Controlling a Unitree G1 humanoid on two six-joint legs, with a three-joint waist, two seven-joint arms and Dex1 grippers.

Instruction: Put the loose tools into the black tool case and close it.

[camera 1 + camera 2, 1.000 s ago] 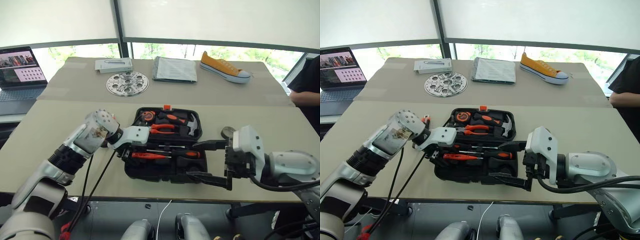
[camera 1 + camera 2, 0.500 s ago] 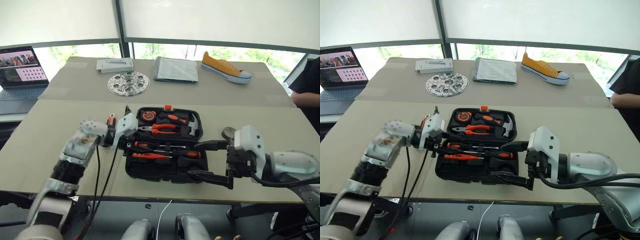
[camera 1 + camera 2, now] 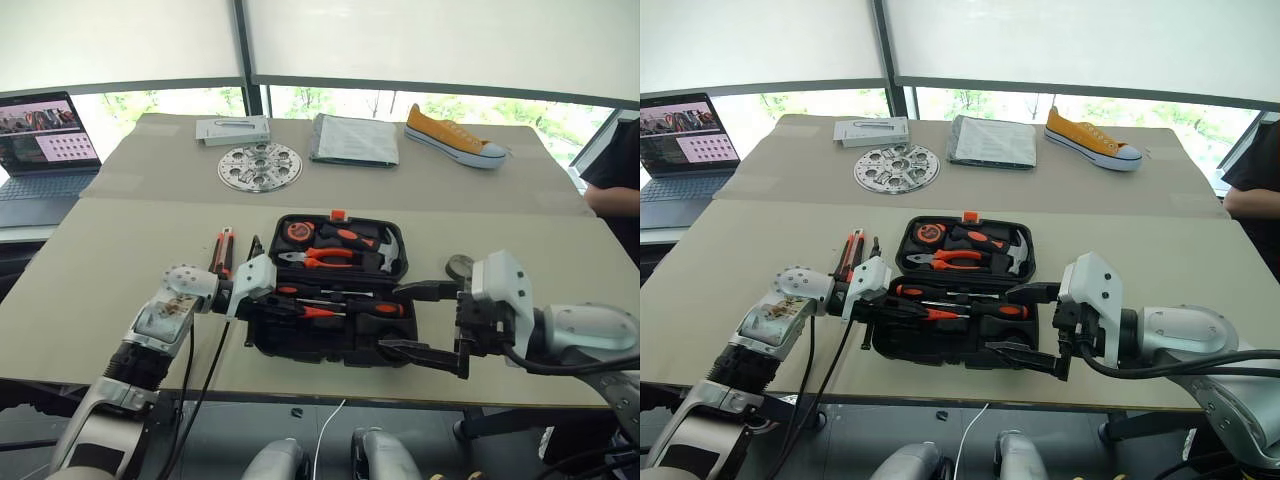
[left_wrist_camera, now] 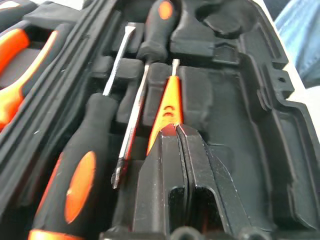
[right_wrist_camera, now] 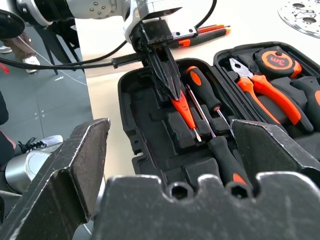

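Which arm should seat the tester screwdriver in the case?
Left. The left gripper is already shut above the tester screwdriver inside the tool case; the right gripper hangs open.

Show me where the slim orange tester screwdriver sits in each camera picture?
Left eye view: slim orange tester screwdriver, in the black plastic tool case's near half.
Right eye view: same place.
Left wrist view: under the left gripper's tips.
Right wrist view: jutting from under that gripper.
Shared landmark: that case.

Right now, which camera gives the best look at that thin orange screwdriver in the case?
The left wrist view: the slim orange tester screwdriver lies close up, its end under the shut left tool. The right wrist view shows it from farther off; the eye views show just a small orange sliver.
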